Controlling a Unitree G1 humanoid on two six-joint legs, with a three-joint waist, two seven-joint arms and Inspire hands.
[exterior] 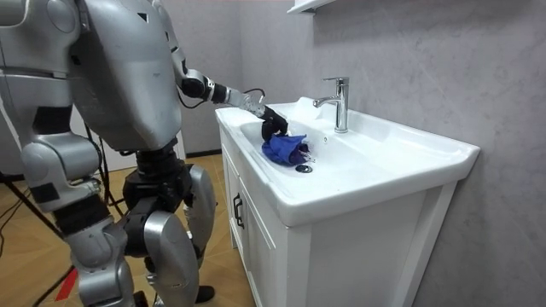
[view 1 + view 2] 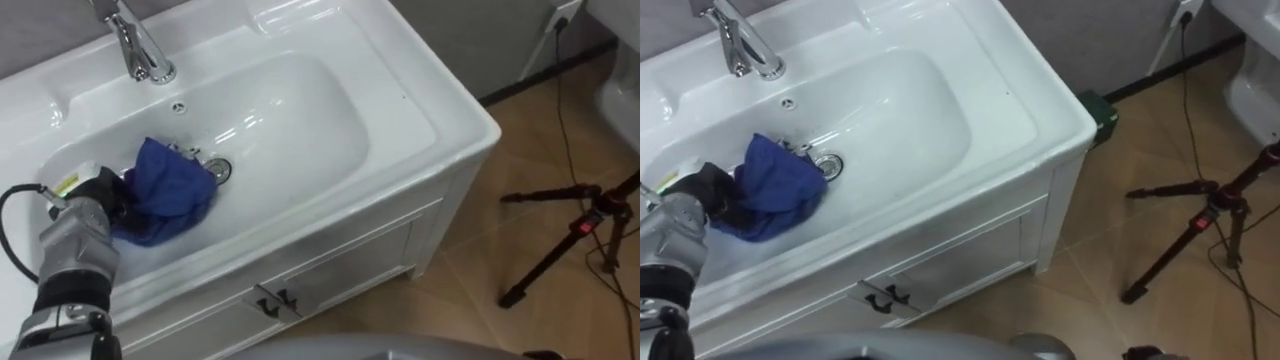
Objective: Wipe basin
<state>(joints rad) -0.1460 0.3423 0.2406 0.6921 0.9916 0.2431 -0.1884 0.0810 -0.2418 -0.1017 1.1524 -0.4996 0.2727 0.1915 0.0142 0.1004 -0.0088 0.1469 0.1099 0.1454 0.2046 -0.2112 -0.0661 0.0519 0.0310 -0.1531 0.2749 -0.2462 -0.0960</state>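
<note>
Left eye view: one white basin (image 2: 440, 110) set in a white cabinet (image 2: 350, 265). Count inside and on it:
- one blue cloth (image 2: 170, 190), bunched, lying on the basin floor, its edge touching the drain (image 2: 218, 170)
- one chrome drain, partly covered by the cloth
- one small overflow hole (image 2: 178, 105) in the back wall of the bowl
- one chrome faucet (image 2: 135, 45) on the back ledge, upright

Left hand (image 2: 118, 195): one, black, inside the bowl at the cloth's left side. Its fingers are bent into the bunched cloth and pinch the folds; the fingertips are buried in the fabric. One small label (image 2: 68, 185) sits at the wrist; its print is too small to read.

Cabinet front: two dark handles (image 2: 275, 302), just beside each other at the seam between the doors.

Floor, to the basin's right: one black tripod (image 2: 590, 225), well apart from the cabinet, and one dark cable (image 2: 565, 120) running up toward the wall. One dark green box (image 2: 1102, 110) sits at the cabinet's far corner.

Room view: the robot stands at the basin's front, on the room view's left, with one arm stretched over the rim and the hand down on the cloth.
</note>
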